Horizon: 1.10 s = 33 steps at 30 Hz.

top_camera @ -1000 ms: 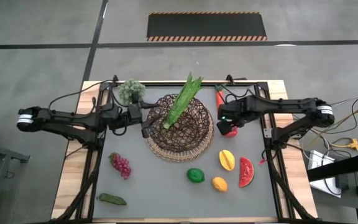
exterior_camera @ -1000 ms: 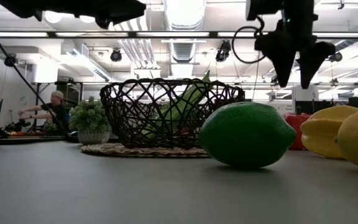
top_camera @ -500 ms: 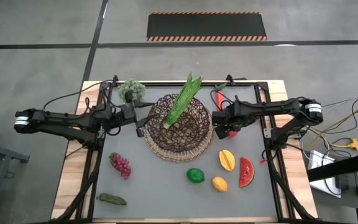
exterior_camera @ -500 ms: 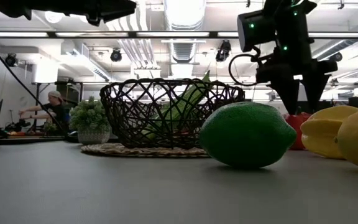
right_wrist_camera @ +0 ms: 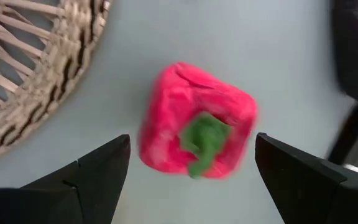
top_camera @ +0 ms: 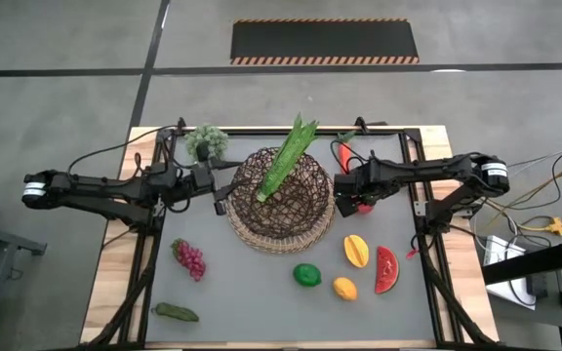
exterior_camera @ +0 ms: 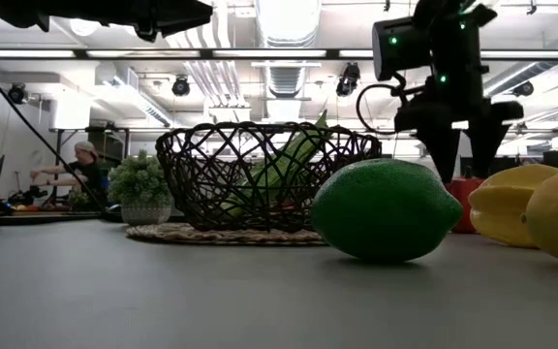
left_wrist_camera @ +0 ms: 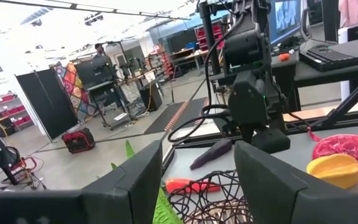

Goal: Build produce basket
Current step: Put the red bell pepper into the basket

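The basket [top_camera: 281, 200] stands mid-table on its tan rim, and the long green leaves [top_camera: 287, 159] lean in it over its far rim. The red pepper [right_wrist_camera: 197, 127] rests on the table right of the basket, green stem up. My right gripper [right_wrist_camera: 191, 168] is open and points down over it, one finger on each side, apart from it; it also shows in the low view [exterior_camera: 463, 160]. My left gripper [top_camera: 224, 198] is open and empty at the basket's left rim. The carrot [top_camera: 344, 153], grapes [top_camera: 188, 258], lime [top_camera: 306, 275], lemon [top_camera: 344, 288], mango [top_camera: 356, 251] and watermelon slice [top_camera: 386, 270] lie on the table.
A grey-green bushy clump [top_camera: 206, 143] stands at the far left of the mat. A dark green vegetable [top_camera: 176, 312] lies near the front left corner. A person [exterior_camera: 83, 167] stands in the room beyond the table.
My right gripper has come down, so its open fingers now stand at the red pepper's sides. My left gripper has drawn back slightly toward the table's left edge. Nothing on the table has moved.
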### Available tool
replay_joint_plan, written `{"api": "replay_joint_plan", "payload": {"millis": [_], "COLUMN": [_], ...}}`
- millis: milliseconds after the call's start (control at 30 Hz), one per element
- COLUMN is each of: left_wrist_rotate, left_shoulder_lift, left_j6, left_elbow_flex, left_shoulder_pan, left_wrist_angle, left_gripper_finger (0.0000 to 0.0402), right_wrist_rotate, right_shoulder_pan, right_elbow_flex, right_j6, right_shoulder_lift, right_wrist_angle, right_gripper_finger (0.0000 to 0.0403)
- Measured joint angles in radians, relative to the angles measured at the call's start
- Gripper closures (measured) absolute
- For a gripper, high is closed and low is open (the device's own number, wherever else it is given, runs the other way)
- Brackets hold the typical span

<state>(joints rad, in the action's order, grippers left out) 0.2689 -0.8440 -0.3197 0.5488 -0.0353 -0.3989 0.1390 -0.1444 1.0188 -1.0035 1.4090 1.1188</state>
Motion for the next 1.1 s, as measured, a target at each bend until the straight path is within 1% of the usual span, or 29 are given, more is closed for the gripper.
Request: {"api": "replay_joint_plan", "payload": {"millis": [233,400,500,900,1100], "left_wrist_rotate": [0.000,0.000,0.000,0.000,0.000], "left_shoulder_lift": [-0.004,-0.005,-0.006,-0.006,-0.006], "left_j6": [0.000,-0.001,-0.001,-0.002,-0.002], "left_elbow_flex": [-0.002,-0.002,-0.002,-0.002,-0.002], "left_shoulder_pan": [0.000,0.000,0.000,0.000,0.000], "left_wrist_angle": [-0.002,-0.003,-0.001,-0.002,-0.002], "left_gripper_finger": [0.0218,0.0218,0.0218,0.0218,0.0218], "right_wrist_rotate": [0.028,0.050,0.038,0.039,0.044], "right_shoulder_pan": [-0.006,-0.005,-0.007,-0.007,-0.007], "right_elbow_flex": [-0.077,-0.078,-0.070,-0.058,-0.057], "right_j6": [-0.005,0.009,0.019,0.020,0.086], "right_shoulder_lift": [-0.001,-0.004,-0.015,-0.109,-0.125], "right_wrist_angle": [-0.076,-0.084,-0.086,-0.055,-0.055], "right_gripper_finger": [0.0076,0.0076,0.0076,0.0076,0.0076]}}
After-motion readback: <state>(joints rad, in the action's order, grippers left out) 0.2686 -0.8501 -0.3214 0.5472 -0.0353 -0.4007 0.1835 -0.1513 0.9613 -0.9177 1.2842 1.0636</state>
